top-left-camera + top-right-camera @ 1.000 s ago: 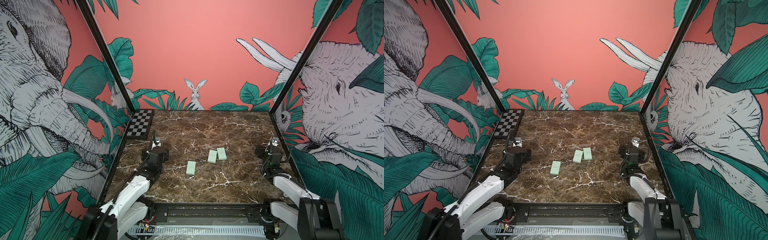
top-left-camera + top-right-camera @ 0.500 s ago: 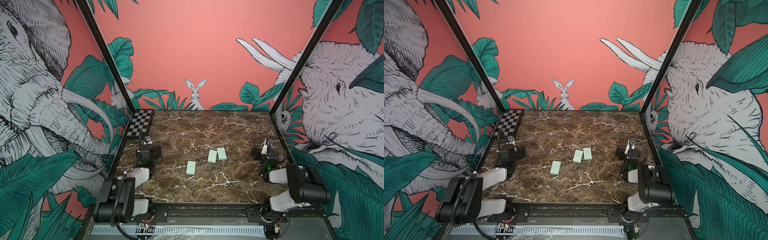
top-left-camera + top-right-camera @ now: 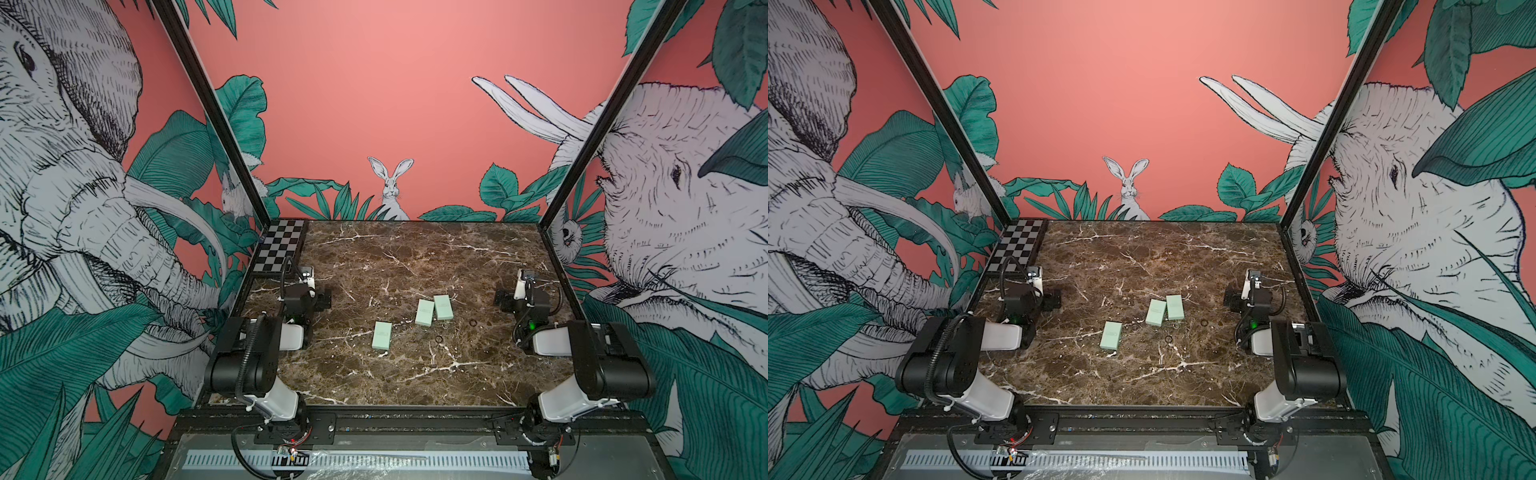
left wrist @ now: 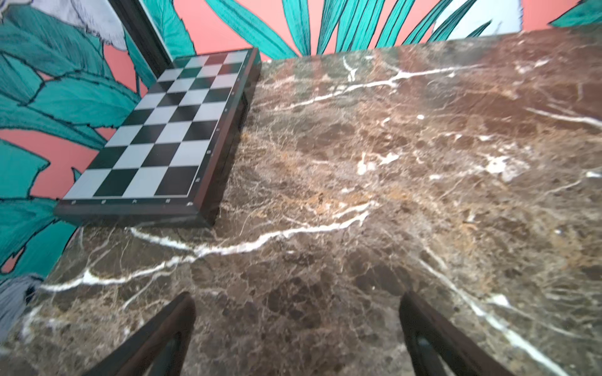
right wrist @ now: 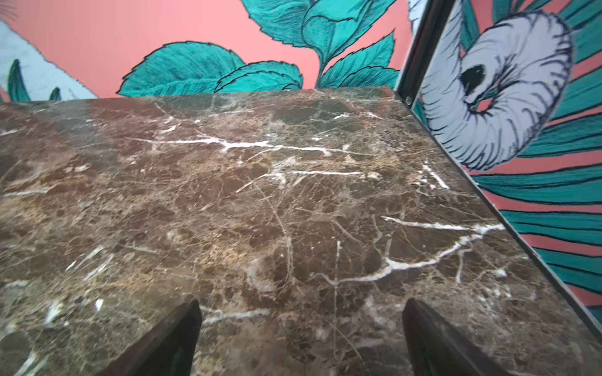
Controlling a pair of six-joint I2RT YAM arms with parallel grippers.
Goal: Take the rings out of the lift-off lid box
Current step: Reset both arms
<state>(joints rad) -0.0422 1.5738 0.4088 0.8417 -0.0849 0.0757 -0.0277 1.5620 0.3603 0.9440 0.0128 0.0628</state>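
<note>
**Rings [image 3: 472,323] loose on marble, both grippers wide and empty**

In both top views, thin dark bands lie flat on the marble tabletop [image 3: 415,257], outside the mint-green box parts [image 3: 424,313]. One ring [image 3: 1204,323] sits to the right of the parts, and another ring [image 3: 438,340] lies nearer the front edge. Fainter circles close to the parts are too small to be sure of.

Two box parts lie side by side mid-table, and a third part [image 3: 382,336] lies apart, toward the left arm. Which one is the lid cannot be told, nor whether any ring is left inside.

The left gripper [image 4: 297,298] and the right gripper [image 5: 302,303] each sit at their own side of the table, well apart from the rings. Both have their fingers spread wide over bare marble, with nothing between them. A chessboard [image 4: 156,136] lies in the far corner beyond the left gripper.

The bands are probably very light and stiff, and likely to skid on the polished stone. A pinch across the outer edge, coming straight down with the fingertips touching the marble, looks safest. The ring to the right of the parts lies closest to the right gripper.
</note>
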